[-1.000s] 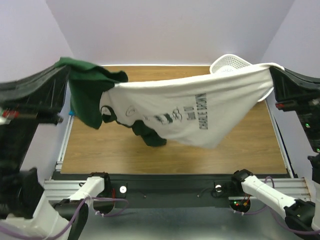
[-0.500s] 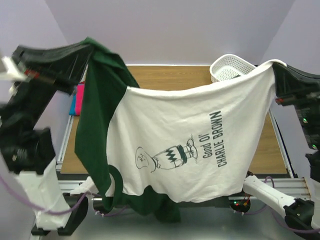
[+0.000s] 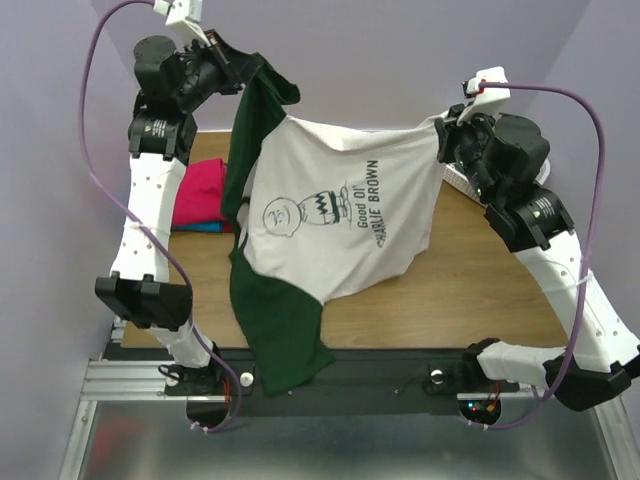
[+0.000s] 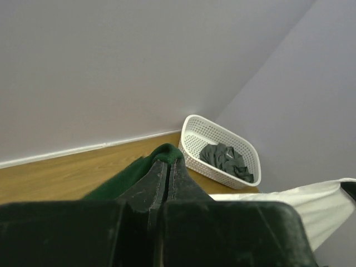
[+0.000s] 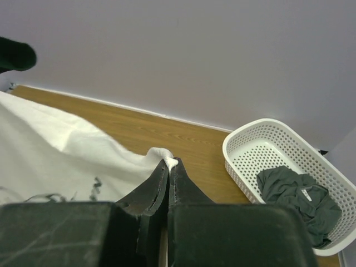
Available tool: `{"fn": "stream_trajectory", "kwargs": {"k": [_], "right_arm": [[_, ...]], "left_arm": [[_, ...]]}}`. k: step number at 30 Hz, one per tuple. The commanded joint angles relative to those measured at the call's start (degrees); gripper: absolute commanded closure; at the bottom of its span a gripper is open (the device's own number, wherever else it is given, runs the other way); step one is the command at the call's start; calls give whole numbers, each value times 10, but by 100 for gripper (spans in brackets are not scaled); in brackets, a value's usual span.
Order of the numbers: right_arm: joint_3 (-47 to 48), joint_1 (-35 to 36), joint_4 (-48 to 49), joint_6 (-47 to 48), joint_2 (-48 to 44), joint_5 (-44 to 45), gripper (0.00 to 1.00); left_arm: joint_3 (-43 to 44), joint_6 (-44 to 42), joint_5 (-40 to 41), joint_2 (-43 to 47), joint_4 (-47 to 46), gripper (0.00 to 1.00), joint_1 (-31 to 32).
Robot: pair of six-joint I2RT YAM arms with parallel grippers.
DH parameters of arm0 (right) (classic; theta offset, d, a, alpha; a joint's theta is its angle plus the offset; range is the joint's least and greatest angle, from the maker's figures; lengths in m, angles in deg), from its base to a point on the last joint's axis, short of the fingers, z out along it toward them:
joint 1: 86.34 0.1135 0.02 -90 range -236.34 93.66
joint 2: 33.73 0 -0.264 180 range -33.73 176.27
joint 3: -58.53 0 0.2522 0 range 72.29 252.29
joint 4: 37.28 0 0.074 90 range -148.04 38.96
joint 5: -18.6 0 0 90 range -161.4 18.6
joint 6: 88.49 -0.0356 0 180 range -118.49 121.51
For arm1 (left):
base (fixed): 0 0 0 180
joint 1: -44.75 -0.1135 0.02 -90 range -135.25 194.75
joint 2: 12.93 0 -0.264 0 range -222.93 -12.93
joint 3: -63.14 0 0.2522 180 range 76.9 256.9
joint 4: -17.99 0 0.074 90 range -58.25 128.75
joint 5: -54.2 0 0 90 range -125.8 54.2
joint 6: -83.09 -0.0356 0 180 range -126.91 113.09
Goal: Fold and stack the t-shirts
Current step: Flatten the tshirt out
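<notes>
The white t-shirt (image 3: 340, 215) with dark green sleeves and the Charlie Brown print hangs stretched in the air between both arms, print facing the top camera. One green sleeve (image 3: 275, 330) droops to the table's front edge. My left gripper (image 3: 245, 75) is shut on the green shoulder cloth (image 4: 166, 150), high at the back left. My right gripper (image 3: 443, 135) is shut on a white corner of the shirt (image 5: 167, 153), high at the right. A folded magenta t-shirt (image 3: 200, 195) lies on a blue one (image 3: 205, 227) at the table's left edge.
A white lattice basket (image 4: 208, 133) with a dark grey garment (image 4: 225, 158) in it stands at the back right corner; the right wrist view shows the basket (image 5: 236, 161) too. The wooden table (image 3: 470, 290) lies under the hanging shirt, with walls close behind.
Both arms have swung down and inward over the table, carrying the shirt away from the camera. It now hangs narrower, over the table, with the print still sideways.
</notes>
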Motion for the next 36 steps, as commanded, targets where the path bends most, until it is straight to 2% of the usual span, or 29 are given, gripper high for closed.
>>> {"fn": "stream_trajectory", "kwargs": {"k": [1, 7, 11, 15, 18, 21, 31, 36], "right_arm": [[54, -4, 71, 16, -17, -7, 100], [50, -4, 72, 15, -52, -43, 100], [25, -4, 71, 8, -103, -54, 100], [5, -4, 70, 0, -161, -50, 100], [4, -4, 67, -4, -207, -45, 100], [19, -4, 60, -11, -243, -46, 100], [97, -8, 26, -25, -279, -87, 100], [92, -10, 25, -23, -276, -82, 100]], "left_arm": [[109, -54, 22, 31, -44, 100, 36], [118, -97, 50, 73, -36, 100, 92], [53, -106, 67, 149, -37, 100, 112], [-28, -109, 92, 264, -37, 100, 120], [-44, -102, 97, 327, -32, 100, 120], [-22, -89, 93, 360, -15, 100, 120], [104, -3, 18, 350, 0, 100, 100], [77, 1, 13, 327, -8, 100, 95]]}}
